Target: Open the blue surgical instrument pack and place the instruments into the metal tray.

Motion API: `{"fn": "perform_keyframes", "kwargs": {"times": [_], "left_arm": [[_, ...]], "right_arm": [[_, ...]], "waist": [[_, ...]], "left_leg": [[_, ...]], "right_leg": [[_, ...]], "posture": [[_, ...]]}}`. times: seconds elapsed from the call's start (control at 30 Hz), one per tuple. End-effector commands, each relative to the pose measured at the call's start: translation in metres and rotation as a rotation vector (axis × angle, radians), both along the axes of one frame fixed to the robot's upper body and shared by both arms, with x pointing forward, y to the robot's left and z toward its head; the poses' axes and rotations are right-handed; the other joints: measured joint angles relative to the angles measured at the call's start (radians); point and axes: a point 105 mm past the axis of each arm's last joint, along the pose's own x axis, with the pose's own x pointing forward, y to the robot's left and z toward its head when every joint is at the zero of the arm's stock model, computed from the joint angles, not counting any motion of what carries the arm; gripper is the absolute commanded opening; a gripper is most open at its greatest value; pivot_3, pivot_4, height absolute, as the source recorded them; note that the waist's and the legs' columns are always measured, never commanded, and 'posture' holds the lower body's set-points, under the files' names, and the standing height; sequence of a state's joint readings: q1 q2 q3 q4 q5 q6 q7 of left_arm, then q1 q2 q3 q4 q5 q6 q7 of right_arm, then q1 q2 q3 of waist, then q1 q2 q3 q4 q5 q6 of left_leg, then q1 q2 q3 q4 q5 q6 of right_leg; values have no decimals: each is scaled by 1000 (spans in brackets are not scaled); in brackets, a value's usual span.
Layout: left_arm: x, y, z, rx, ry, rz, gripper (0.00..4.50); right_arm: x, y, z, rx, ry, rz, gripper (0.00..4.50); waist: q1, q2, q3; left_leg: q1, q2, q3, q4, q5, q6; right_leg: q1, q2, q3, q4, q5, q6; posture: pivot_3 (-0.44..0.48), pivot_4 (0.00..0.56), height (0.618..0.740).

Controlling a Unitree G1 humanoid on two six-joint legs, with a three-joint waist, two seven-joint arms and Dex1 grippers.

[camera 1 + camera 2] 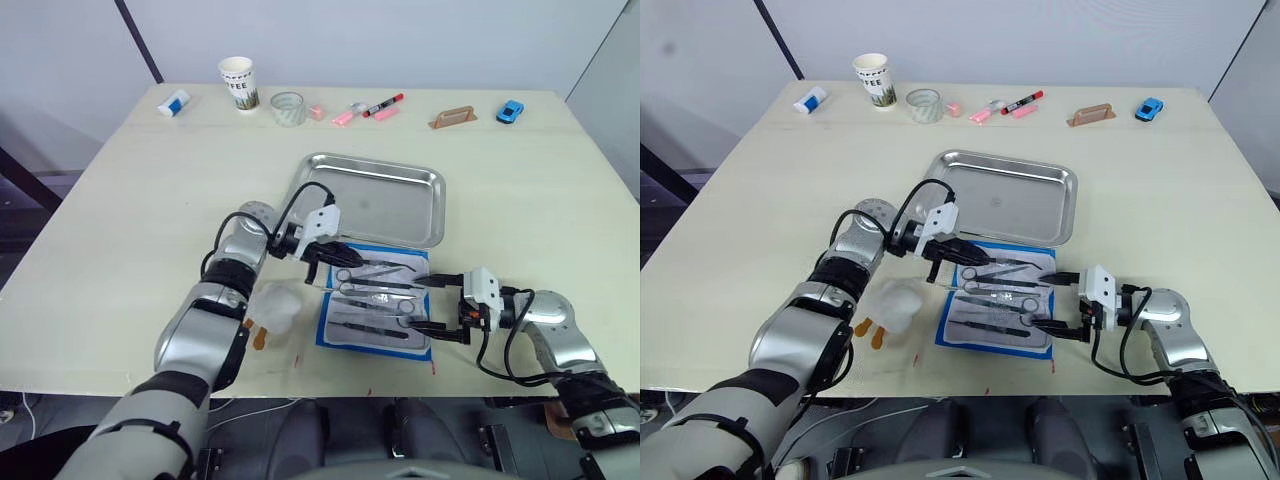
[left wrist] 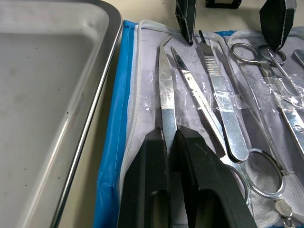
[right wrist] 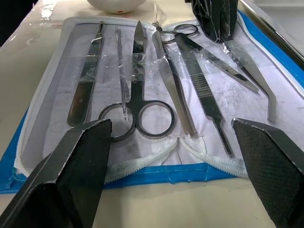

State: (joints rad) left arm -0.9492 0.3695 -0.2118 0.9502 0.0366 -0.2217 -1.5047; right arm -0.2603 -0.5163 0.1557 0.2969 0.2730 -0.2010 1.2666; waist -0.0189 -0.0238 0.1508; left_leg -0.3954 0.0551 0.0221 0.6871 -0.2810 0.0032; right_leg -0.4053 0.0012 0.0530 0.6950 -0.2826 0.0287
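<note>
The blue pack lies open near the table's front edge, just beside the metal tray. The left gripper pinches bent tweezers among the instruments. The right gripper hovers wide open, empty, at the pack's right end.
</note>
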Motion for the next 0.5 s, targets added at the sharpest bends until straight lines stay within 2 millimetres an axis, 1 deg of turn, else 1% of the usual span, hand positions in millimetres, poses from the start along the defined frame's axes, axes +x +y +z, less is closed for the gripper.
{"fn": "perform_keyframes", "kwargs": {"times": [0.03,0.23,0.5], "left_arm": [[3,-5,20,7,-58,-31,42],[1,-8,25,24,-59,-44,42],[0,-1,21,80,-64,-41,42]], "right_arm": [[-8,5,-26,-71,80,18,4410],[-10,5,-27,-76,85,21,4410],[-10,5,-34,-123,148,18,4410]], "waist": [[-1,0,0],[-2,0,0],[-7,0,0]], "left_leg": [[0,0,0,0,0,0],[0,0,0,0,0,0],[0,0,0,0,0,0]], "right_leg": [[0,0,0,0,0,0],[0,0,0,0,0,0],[0,0,0,0,0,0]], "posture": [[0,150,725],[0,150,725],[0,150,725]]}}
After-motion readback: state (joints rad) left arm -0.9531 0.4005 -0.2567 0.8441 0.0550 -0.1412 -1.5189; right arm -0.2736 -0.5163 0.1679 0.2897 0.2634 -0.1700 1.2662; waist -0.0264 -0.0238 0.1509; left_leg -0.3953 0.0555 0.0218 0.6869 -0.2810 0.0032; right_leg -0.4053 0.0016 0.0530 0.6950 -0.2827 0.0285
